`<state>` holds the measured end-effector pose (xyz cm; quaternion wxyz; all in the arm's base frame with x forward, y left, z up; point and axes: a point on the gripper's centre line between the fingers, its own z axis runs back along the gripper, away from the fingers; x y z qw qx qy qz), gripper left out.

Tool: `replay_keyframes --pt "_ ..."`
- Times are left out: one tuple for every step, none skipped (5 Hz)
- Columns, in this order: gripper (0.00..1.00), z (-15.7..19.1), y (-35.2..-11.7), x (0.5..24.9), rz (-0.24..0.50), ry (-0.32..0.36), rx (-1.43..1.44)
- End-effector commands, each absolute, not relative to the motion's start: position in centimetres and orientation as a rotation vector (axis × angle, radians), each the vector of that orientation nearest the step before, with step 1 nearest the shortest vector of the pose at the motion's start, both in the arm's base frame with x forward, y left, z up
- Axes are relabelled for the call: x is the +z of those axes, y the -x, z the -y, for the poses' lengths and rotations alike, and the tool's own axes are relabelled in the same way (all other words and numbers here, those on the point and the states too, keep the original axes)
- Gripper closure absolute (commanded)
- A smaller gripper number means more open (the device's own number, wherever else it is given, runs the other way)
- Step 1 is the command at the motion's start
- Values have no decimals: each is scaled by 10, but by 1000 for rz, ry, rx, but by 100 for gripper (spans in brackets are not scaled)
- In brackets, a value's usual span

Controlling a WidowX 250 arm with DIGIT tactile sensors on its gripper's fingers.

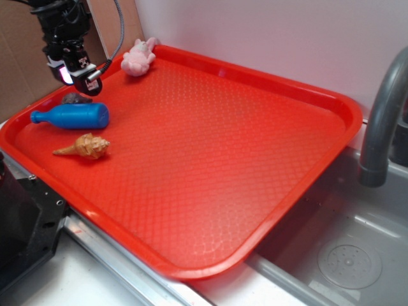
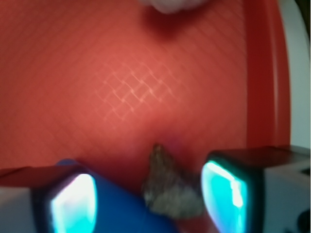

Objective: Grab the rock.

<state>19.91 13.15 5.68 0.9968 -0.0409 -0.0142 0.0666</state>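
Note:
The rock (image 1: 74, 99), a small lumpy grey-brown stone, lies on the red tray (image 1: 210, 140) at its back left, just behind the blue bottle (image 1: 73, 116). My gripper (image 1: 81, 75) hangs just above it, open. In the wrist view the rock (image 2: 171, 187) sits between the two glowing fingers, nearer the right finger (image 2: 224, 191), and no pad touches it. The blue bottle (image 2: 121, 208) fills the gap beside the left finger (image 2: 73, 204).
A tan spiral seashell (image 1: 86, 146) lies in front of the bottle. A pink plush toy (image 1: 139, 57) rests at the tray's back edge. A grey faucet (image 1: 382, 121) and a steel sink (image 1: 344, 255) stand to the right. The tray's raised rim (image 2: 262, 73) runs close on the right.

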Motion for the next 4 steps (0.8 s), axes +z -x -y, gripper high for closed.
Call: replay_keyframes --pt "0 -158 -186 58 44 124 657" --pt "0 -160 -183 55 31 107 681" --pt "0 -158 -184 47 17 135 636" --pt "0 -154 -192 31 -35 142 623"
